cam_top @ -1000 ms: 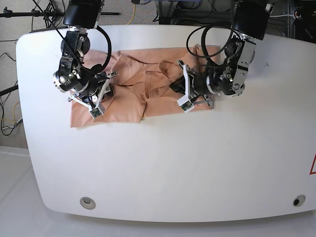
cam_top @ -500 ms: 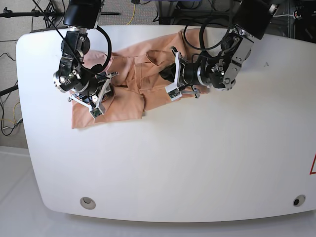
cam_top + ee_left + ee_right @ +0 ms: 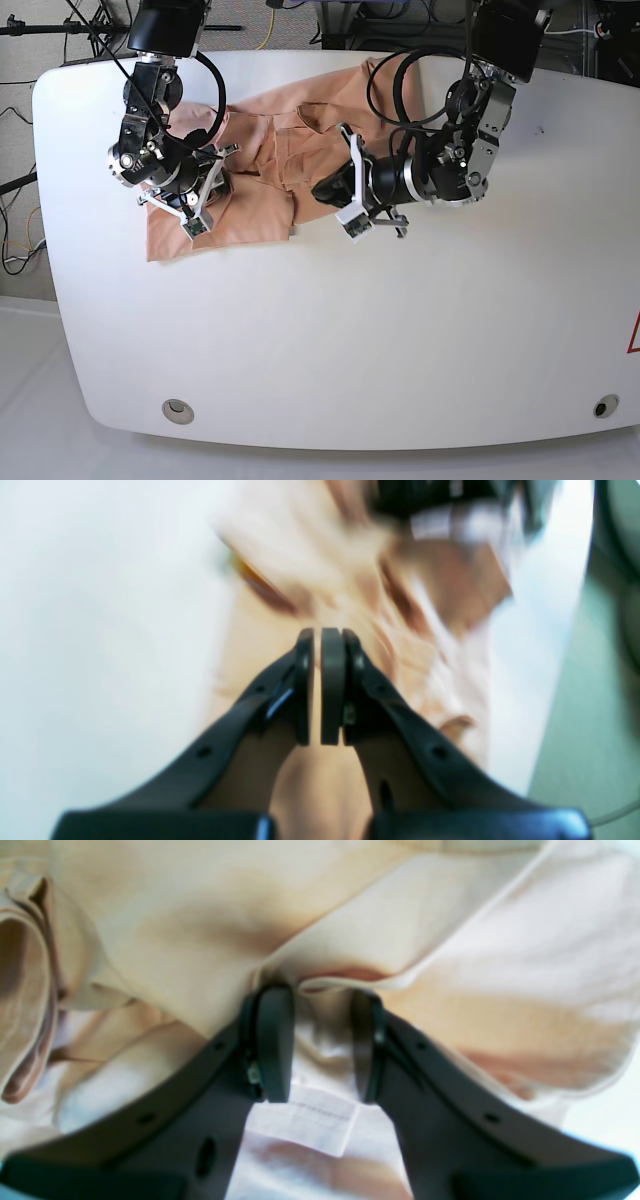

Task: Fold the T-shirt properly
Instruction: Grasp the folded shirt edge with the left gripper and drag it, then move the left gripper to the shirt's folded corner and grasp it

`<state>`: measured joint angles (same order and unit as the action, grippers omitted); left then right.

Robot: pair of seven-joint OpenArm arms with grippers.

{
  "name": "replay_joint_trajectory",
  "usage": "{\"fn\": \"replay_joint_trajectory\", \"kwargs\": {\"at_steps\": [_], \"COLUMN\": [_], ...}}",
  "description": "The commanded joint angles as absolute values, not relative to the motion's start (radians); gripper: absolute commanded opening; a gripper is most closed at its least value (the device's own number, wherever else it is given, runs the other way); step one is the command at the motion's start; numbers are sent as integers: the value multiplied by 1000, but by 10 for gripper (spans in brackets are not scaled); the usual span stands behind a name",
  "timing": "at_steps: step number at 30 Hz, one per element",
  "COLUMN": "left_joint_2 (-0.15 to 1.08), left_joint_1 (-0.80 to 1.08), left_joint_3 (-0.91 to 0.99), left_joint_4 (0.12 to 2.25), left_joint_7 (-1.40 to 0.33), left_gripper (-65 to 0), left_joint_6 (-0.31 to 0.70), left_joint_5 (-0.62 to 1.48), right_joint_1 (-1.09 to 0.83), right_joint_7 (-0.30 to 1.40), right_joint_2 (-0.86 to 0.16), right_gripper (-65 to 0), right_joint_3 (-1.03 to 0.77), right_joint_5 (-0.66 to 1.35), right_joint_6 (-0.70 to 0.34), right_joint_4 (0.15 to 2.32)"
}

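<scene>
T-shirt (image 3: 255,160): bunched on the bench (image 3: 330,340), toward 11 o'clock, long axis running 9 to 3.
Left tool (image 3: 324,637): shut and empty, raised above the T-shirt, on the 3 o'clock side of its middle.
Right tool (image 3: 320,1010): half-open, straddling cloth at the 9 o'clock end; grip unclear.
Key relation: most of the cloth lies toward 9 o'clock of the left tool.

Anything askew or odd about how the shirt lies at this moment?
Yes. The T-shirt is bunched and creased rather than flat, with its far side heaped in loose folds toward the table's back edge. The left claw looks shut above that rumpled cloth; it pinches none. The right claw stands part open against cloth.
</scene>
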<state>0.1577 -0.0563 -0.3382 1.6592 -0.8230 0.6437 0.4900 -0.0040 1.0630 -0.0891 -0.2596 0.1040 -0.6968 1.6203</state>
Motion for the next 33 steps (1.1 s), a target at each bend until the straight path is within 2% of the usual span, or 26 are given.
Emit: {"fn": "replay_joint_trajectory", "kwargs": {"at_steps": [1, 11, 12, 21, 33], "left_joint_2": [163, 176, 194, 225, 223], "left_joint_1": [-69, -84, -62, -71, -84], "left_joint_3": [-319, -303, -297, -295, -97], "left_joint_4": [1702, 1751, 1730, 1730, 1773], "left_joint_7": [-833, -921, -947, -978, -1076], "left_gripper": [-631, -625, -628, -628, -628], "left_joint_6": [650, 664, 659, 659, 659], "left_joint_5": [523, 616, 582, 582, 584], "right_joint_1": [3, 3, 10, 24, 36], "right_joint_7": [1075, 1070, 1070, 1070, 1070], "right_joint_2": [-96, -98, -62, -62, -64], "right_gripper": [-455, -456, -465, -466, -466], "right_joint_3": [-258, -259, -248, -248, -249], "right_joint_5": [96, 101, 114, 116, 116], "right_joint_6": [-698, -698, -698, -698, -698], "right_joint_4": [1636, 1636, 1630, 1630, 1626]}}
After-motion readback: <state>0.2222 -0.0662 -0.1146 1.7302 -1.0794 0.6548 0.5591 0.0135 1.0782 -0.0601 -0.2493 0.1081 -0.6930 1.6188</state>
